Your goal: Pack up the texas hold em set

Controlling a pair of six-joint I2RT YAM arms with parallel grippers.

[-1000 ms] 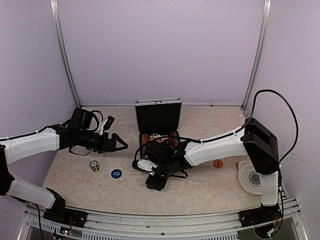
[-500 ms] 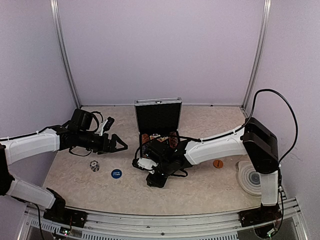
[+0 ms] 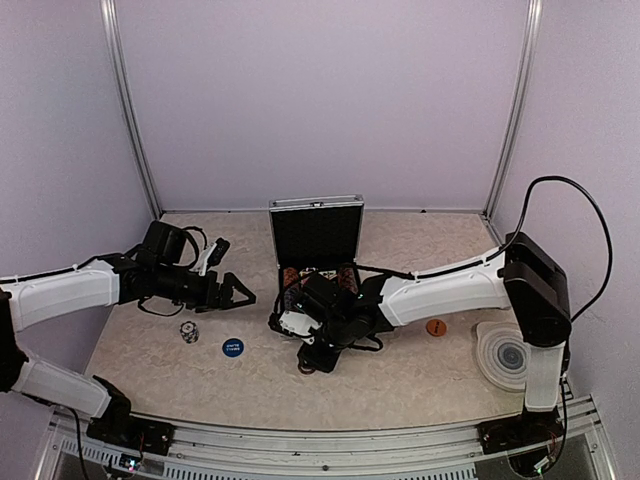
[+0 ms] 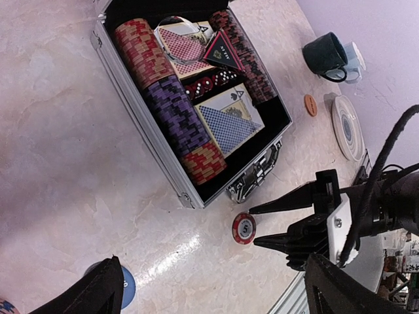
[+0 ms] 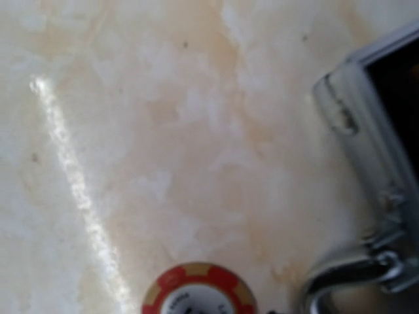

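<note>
Right gripper [image 4: 253,226]: jaws part-narrowed, tips flanking a loose red chip [image 4: 243,228] on the table [image 3: 420,380], just before the open silver case [image 4: 145,124]. Whether it grips the chip is unclear.

The case holds chip rows [image 4: 171,111], a red deck [image 4: 180,46], a blue deck [image 4: 226,124] and a triangle [image 4: 221,51].

Not yet packed: blue button [image 3: 232,347], speckled piece [image 3: 189,331], orange button [image 3: 436,327]. The lid is up.

Left gripper [image 3: 238,294] hovers wide open.

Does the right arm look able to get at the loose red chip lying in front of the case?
Probably yes: the right hand, fingers parted, points at the red chip, which lies flat on the table, clear of the latch on the case.
</note>
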